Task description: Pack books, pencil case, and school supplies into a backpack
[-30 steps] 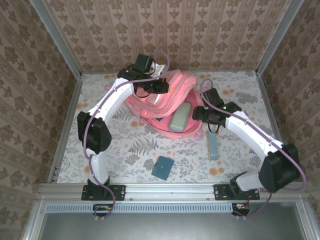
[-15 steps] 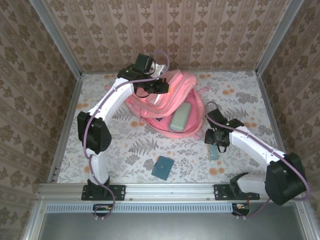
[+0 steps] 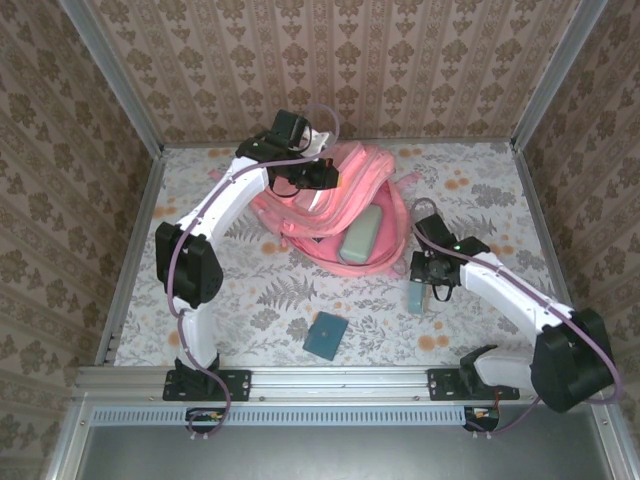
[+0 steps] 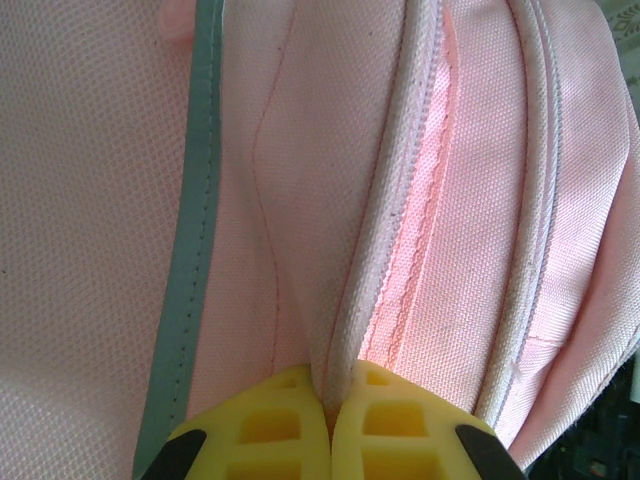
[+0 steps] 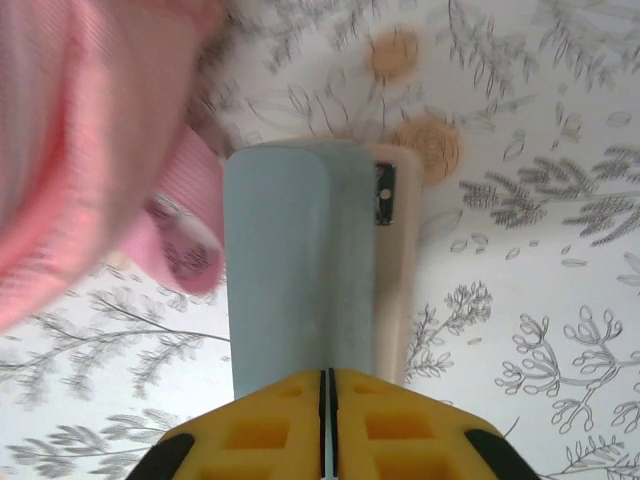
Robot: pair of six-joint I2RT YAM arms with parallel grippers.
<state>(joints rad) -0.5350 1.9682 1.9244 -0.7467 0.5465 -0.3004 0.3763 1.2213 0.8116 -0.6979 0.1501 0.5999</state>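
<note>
Floral-patterned worktop with the pink backpack at its centre. The left tool is clamped on a fold of backpack fabric beside the zip, and the mint pencil case lies in the open mouth. The right tool has just swung away from the backpack's right side and closed, pads nearly meeting, at the far end of the slim pale-teal box just right of the backpack. A firm hold cannot be confirmed. The dark-teal pad lies in front of the backpack, so packing of the supplies appears to be starting.
</note>
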